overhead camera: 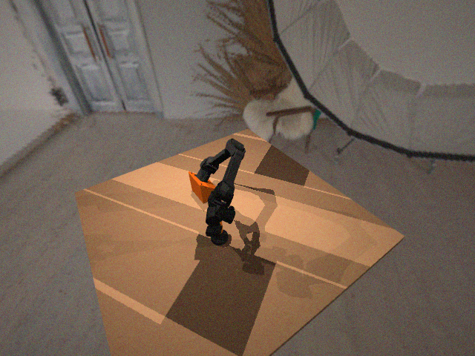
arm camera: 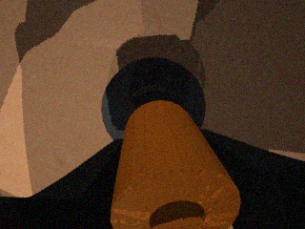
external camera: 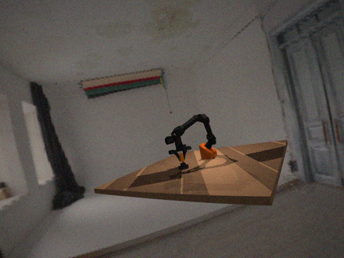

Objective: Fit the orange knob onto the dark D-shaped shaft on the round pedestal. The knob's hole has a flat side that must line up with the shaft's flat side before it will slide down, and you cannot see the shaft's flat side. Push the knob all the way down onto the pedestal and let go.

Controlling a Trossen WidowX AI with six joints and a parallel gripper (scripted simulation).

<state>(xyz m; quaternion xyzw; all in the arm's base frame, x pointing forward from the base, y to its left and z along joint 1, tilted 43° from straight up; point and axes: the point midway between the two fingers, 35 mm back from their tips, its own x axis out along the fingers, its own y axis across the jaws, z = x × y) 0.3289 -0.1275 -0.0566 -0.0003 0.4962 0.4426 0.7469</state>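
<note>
The orange knob (external camera: 181, 157) (arm camera: 164, 153) is upright between my fingers, a long tapered piece with a dark opening in its near end in the wrist view. My gripper (external camera: 181, 159) (arm camera: 162, 141) is shut on it, pointing down. The dark round pedestal (overhead camera: 220, 239) (external camera: 183, 167) (arm camera: 152, 72) stands on the table directly below. In the exterior view the knob's lower end is a little above the pedestal's base, with dark shaft between. The knob hides most of the shaft in the wrist view. The flat sides do not show, and I cannot tell how far the shaft enters the knob.
The orange base block (overhead camera: 198, 188) (external camera: 207, 153) of the arm stands behind the pedestal on the wooden table (overhead camera: 133, 260) (external camera: 233, 186). The dark arm arches over from it. Hard shadows and bright stripes cross the table top around the pedestal.
</note>
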